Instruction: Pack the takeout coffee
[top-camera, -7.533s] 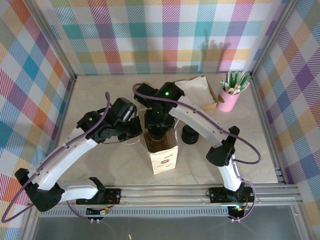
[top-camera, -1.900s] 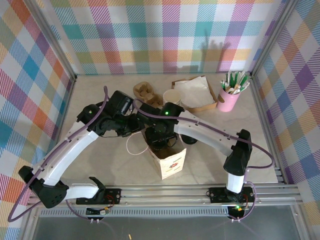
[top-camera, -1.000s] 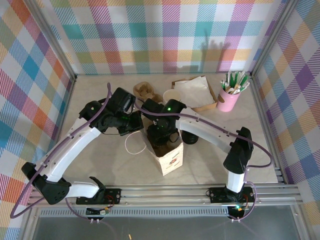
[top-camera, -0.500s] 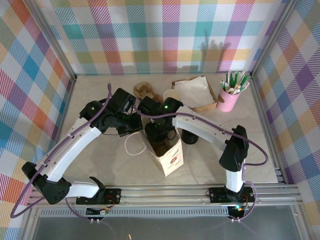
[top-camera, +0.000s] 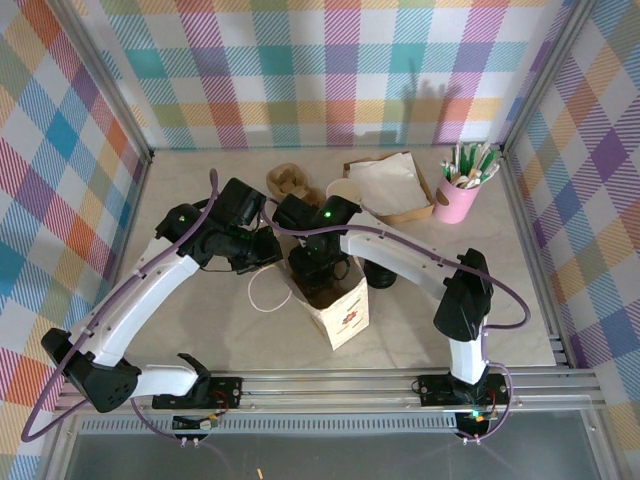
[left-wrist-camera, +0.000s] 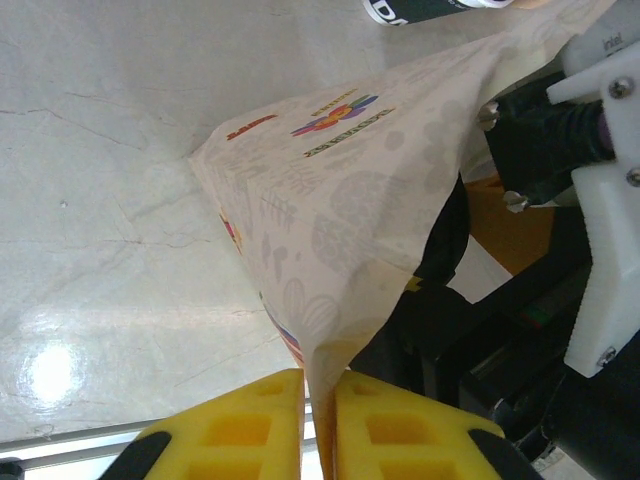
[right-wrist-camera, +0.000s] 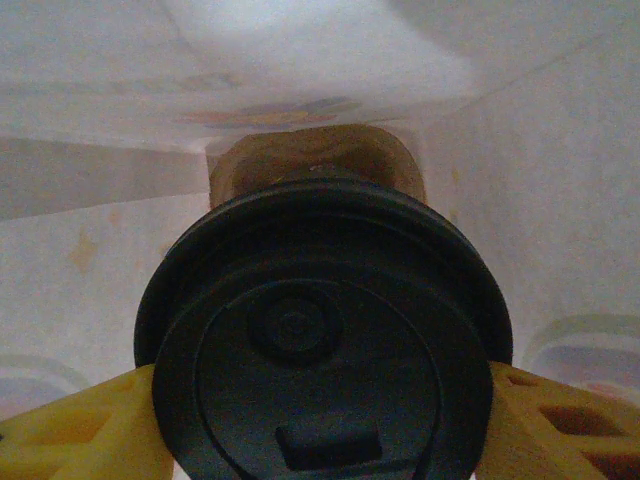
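Note:
The takeout coffee (right-wrist-camera: 320, 340) shows its round black lid, with something brown beneath it inside the paper bag (top-camera: 342, 312). My right gripper (right-wrist-camera: 320, 425) is shut on it, one yellow finger (right-wrist-camera: 80, 430) on each side of the lid, and reaches down through the bag's mouth (top-camera: 315, 275). The printed bag (left-wrist-camera: 350, 200) stands upright in the middle of the table. My left gripper (left-wrist-camera: 318, 420) pinches the bag's rim between its yellow pads, at the bag's left side (top-camera: 268, 255).
A white loop handle (top-camera: 262, 295) lies on the table left of the bag. Behind it are a brown cardboard carrier (top-camera: 290, 182), a stack of cream cups (top-camera: 345, 190), a napkin tray (top-camera: 395, 185) and a pink straw cup (top-camera: 458, 195). Black lids (top-camera: 380, 272) sit right of the bag.
The left wrist and the bag have shifted only slightly, but the right wrist has gone lower and turned. The right gripper stays down inside the bag with the cup. The left pads still have the rim between them.

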